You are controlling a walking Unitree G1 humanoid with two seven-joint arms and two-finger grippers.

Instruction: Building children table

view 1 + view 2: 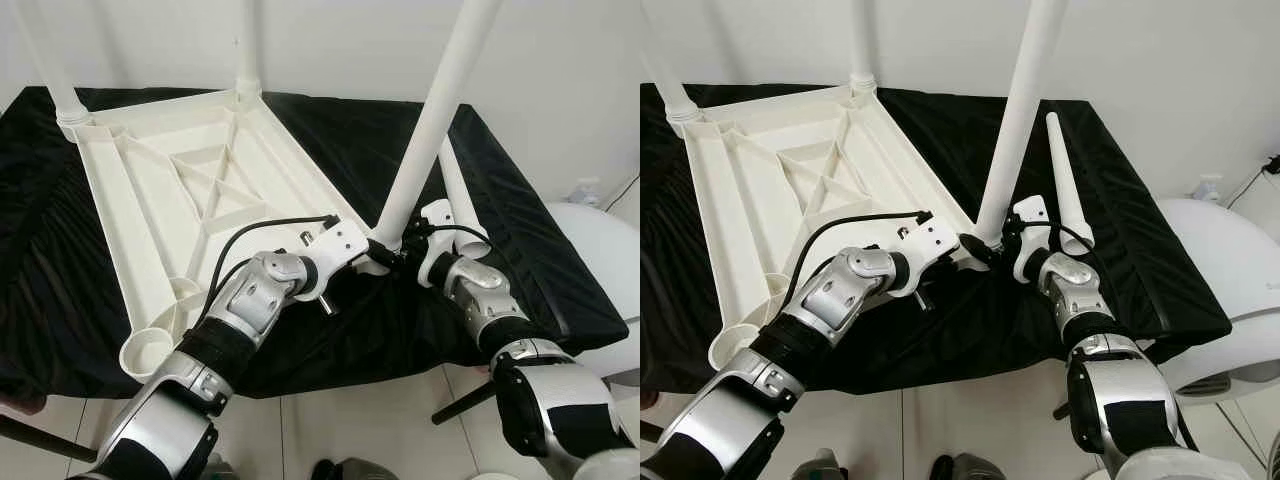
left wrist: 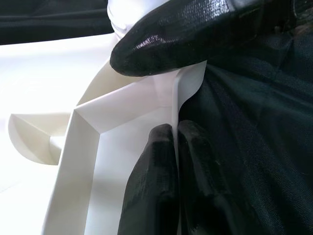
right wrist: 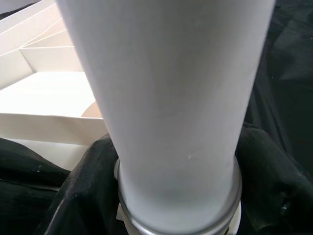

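A white children's tabletop (image 1: pixel 150 190) lies upside down on a black-draped table (image 1: pixel 350 140). Two white legs stand in its far corners (image 1: pixel 60 80) (image 1: pixel 247 50). A third leg (image 1: pixel 430 120) stands upright at the near right corner. My right gripper (image 1: pixel 395 250) is shut around its base, with black fingers (image 3: pixel 93 166) on either side of the tube. My left gripper (image 1: pixel 362 262) is beside that corner and pinches the tabletop's thin rim (image 2: pixel 181 93) between its fingertips (image 2: pixel 151 186). A fourth leg (image 1: pixel 1065 180) lies loose on the cloth to the right.
The near left corner socket (image 1: pixel 150 352) of the tabletop stands open at the cloth's front edge. A white rounded object (image 1: pixel 600 260) stands off the table's right side. Tiled floor (image 1: pixel 370 420) lies below, and a white wall runs behind the table.
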